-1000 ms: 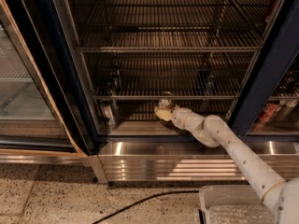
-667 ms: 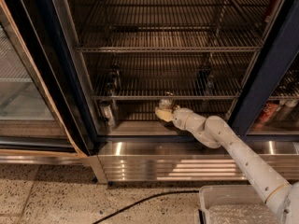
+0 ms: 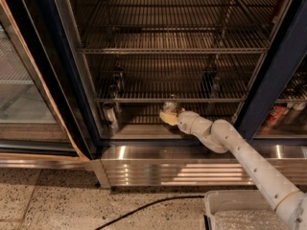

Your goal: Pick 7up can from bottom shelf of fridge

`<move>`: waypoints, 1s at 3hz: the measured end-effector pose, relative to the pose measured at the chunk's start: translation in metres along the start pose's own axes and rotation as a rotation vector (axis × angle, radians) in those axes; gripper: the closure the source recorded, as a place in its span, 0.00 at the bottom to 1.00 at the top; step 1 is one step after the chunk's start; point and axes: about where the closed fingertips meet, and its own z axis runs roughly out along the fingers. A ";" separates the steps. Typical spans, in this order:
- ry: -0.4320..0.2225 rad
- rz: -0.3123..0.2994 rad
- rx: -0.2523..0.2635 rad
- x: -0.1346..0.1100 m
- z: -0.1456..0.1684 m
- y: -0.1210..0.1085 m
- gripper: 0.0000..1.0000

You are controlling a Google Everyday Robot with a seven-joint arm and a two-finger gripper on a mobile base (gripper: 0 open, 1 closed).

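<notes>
The fridge (image 3: pixel 158 166) stands with its glass door (image 3: pixel 29 95) swung open to the left. On the bottom shelf (image 3: pixel 136 120) a small 7up can (image 3: pixel 170 105) with a greenish body and a silvery top stands upright near the middle. My gripper (image 3: pixel 168 117) reaches in from the lower right on its white arm (image 3: pixel 240 152) and sits right at the can's lower front. The can's base is hidden behind it. Whether the gripper touches or holds the can cannot be told.
A shiny silver can (image 3: pixel 110 115) stands at the left end of the same shelf. Darker cans (image 3: pixel 117 79) sit farther back on it, seen through the rack above, some at the left and some at the right (image 3: pixel 211 82). A white bin (image 3: pixel 240 210) and a black cable (image 3: pixel 144 207) lie on the floor.
</notes>
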 end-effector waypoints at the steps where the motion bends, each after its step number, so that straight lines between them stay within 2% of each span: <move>1: 0.000 -0.012 -0.026 0.000 0.002 0.010 1.00; 3: -0.005 -0.072 -0.071 -0.007 -0.006 0.030 1.00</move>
